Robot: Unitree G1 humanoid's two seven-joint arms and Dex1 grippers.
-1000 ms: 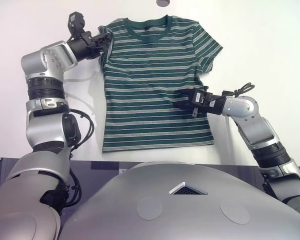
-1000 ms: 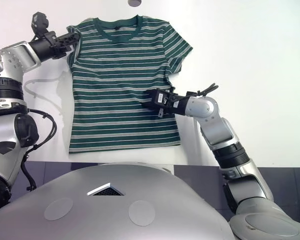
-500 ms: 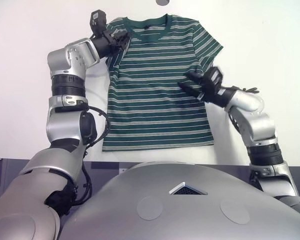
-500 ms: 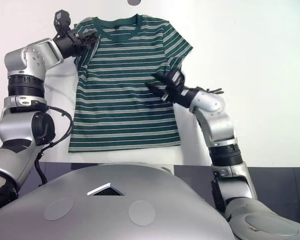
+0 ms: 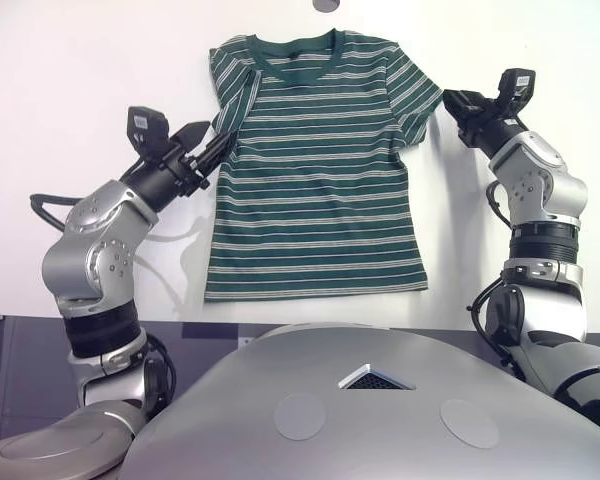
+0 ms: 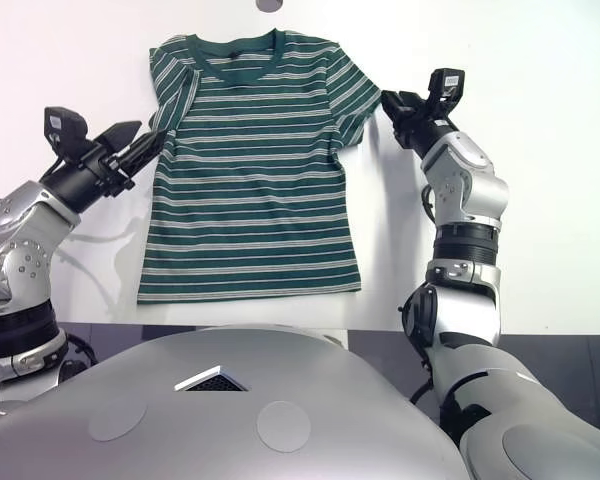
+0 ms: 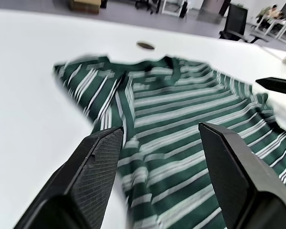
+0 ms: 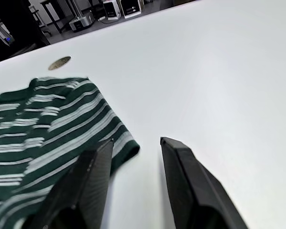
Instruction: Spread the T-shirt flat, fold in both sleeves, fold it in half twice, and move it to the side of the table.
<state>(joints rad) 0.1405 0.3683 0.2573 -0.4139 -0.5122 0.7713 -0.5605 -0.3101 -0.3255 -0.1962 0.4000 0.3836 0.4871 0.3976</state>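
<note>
T-shirt (image 5: 315, 170), green with pale stripes, lies front up in the middle of the white desk (image 5: 70, 70) in the head views, collar at the far side and hem toward the near edge. Its left sleeve (image 5: 242, 95) lies folded in over the chest; the right sleeve (image 5: 420, 98) is spread out flat. The left hand (image 5: 216, 138) hovers just beside the shirt's left edge, fingers parted and holding nothing. The right hand (image 5: 453, 102) sits at the tip of the right sleeve, also parted; whether it touches the cloth is hard to tell from here. A small round grommet (image 5: 326, 5) sits in the desk beyond the collar.

From the left wrist, the two black fingers (image 7: 97, 162) stand wide apart above the shirt's left side, with the folded sleeve beyond them.

From the right wrist, the fingers (image 8: 181, 176) stand narrowly apart and empty, the corner of the right sleeve just beyond their tips.
</note>
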